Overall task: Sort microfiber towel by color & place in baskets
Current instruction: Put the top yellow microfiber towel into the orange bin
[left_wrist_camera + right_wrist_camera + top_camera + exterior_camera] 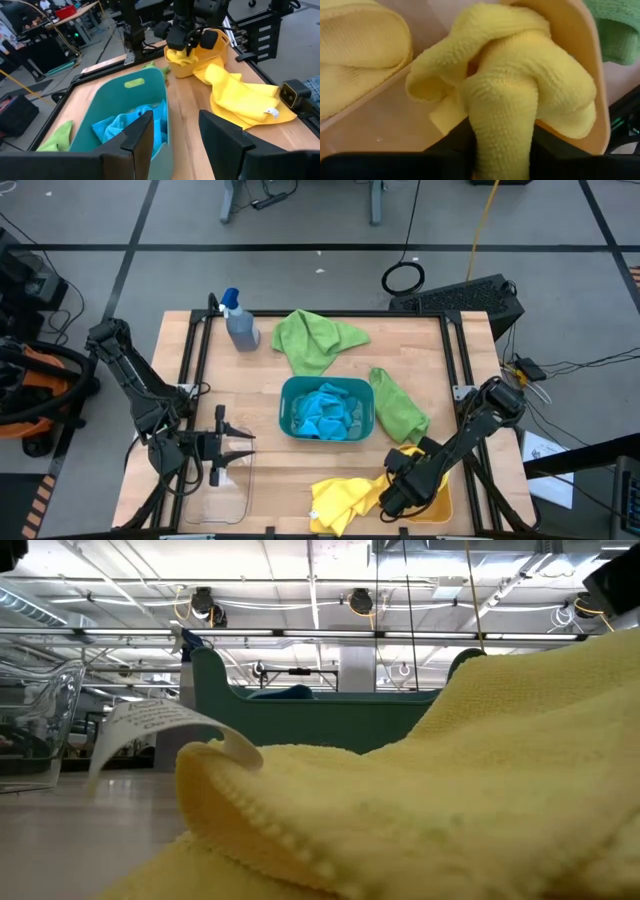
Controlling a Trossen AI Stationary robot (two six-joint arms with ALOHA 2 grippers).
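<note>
Our right gripper (400, 486) hangs over the orange basket (218, 54) with a yellow towel (520, 100) bunched between its fingers; the cloth looks pinched there, but we cannot tell whether the jaws have begun to part. Just beside this gripper, outside the basket, the second yellow towel (345, 498) lies spread on the table (300, 470), one edge running up to the basket's wall.

The risk we see is the soft pile snagging on a finger: if the arm lifts before the cloth drops free, it may drag the towel back over the rim, or tip the light basket. Part of the bundle also drapes near the rim and could slide out.

Farther off, the teal basket (288, 412) holds blue towels (328, 412), with two green towels (315, 338) beyond and beside it. Our left gripper (222, 446) waits, fingers apart and empty, over the clear basket (222, 498). A grey spray bottle (240, 322) stands well apart.
</note>
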